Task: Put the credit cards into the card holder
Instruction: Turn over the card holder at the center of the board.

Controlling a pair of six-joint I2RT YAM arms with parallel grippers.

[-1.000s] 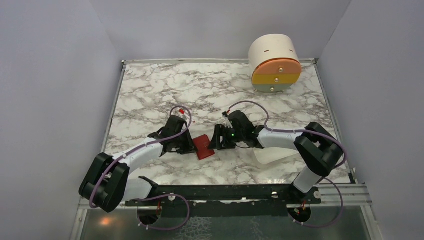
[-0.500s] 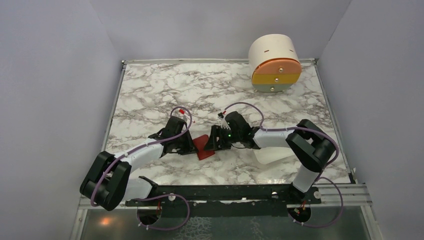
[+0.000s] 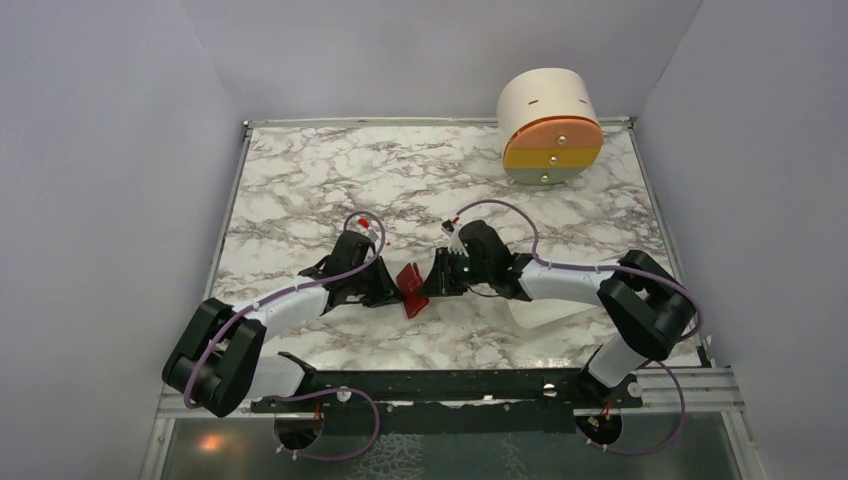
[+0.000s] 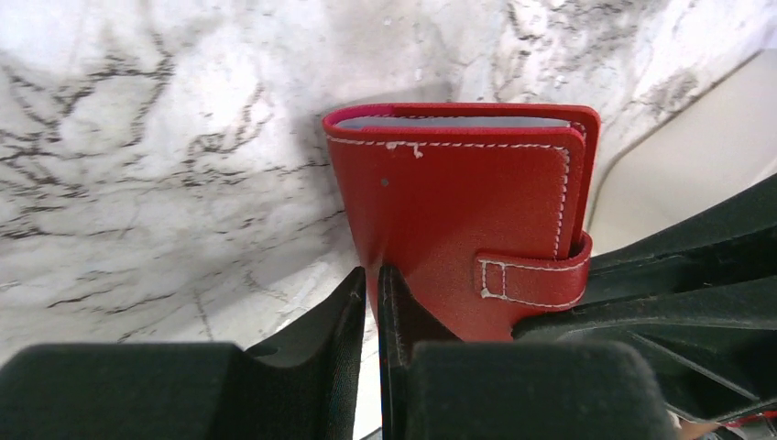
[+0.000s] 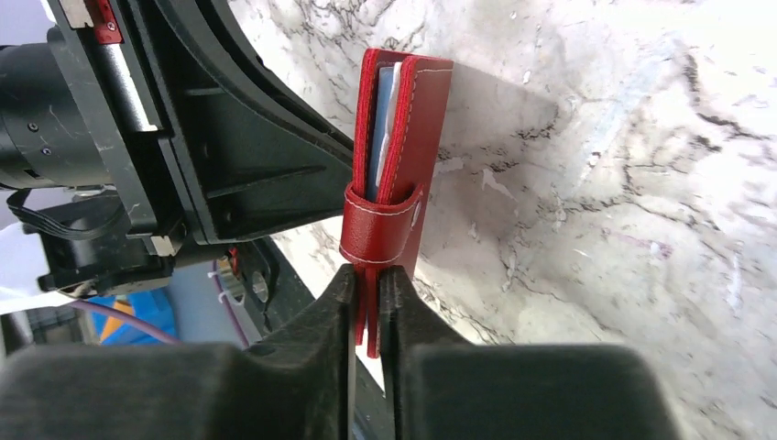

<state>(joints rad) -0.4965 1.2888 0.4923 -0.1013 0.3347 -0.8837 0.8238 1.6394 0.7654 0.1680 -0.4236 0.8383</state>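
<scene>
Right wrist view: the right hand (image 5: 368,280) pinches the card holder (image 5: 412,137) below its strap; the left hand (image 4: 371,280) nips its spine. It looks light, floppy, probably slick; edges suit gripping.

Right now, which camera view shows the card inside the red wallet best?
Right wrist: edge-on to the wallet, it shows the blue card between the covers. Left wrist shows only a thin strip; overhead, none.

Red card holder (image 3: 411,289) folded shut, strap wrapped round its edge, upright, centre of top view; blue-grey cards (image 5: 386,110) tucked inside.
</scene>
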